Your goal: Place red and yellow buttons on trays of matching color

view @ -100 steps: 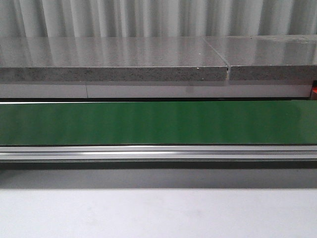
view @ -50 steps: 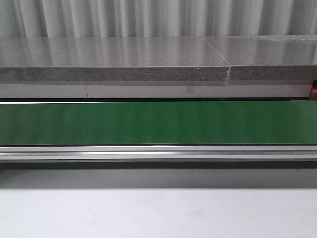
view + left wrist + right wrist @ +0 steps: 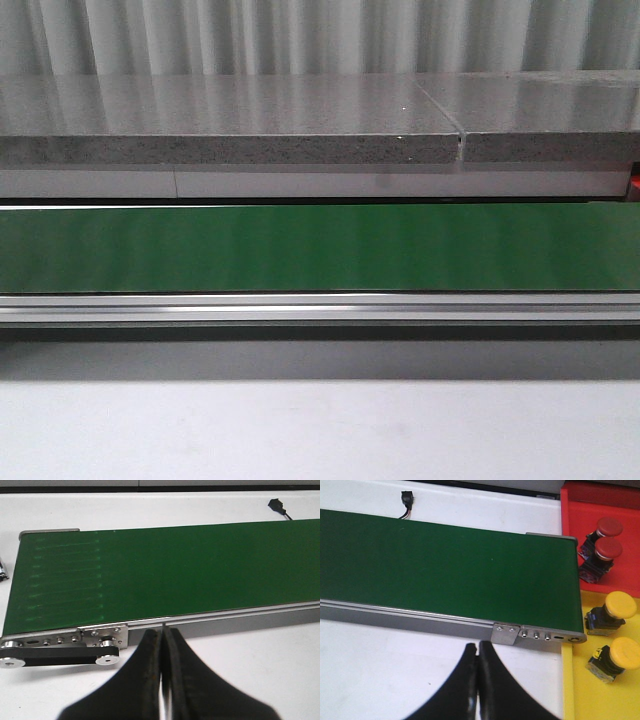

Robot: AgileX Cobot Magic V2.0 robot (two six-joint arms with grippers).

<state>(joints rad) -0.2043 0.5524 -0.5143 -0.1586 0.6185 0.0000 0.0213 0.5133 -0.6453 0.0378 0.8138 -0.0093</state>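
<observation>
In the right wrist view two red buttons lie in the red tray, and two yellow buttons lie in the yellow tray beside it. My right gripper is shut and empty over the white table, just short of the green conveyor belt. The left wrist view has my left gripper shut and empty near the other end of the belt. Neither gripper shows in the front view, where the belt carries nothing.
The belt's metal side rail and end bracket lie just ahead of my right fingers. A pulley with a black drive belt sits near my left gripper. A black connector lies on the table beyond the belt.
</observation>
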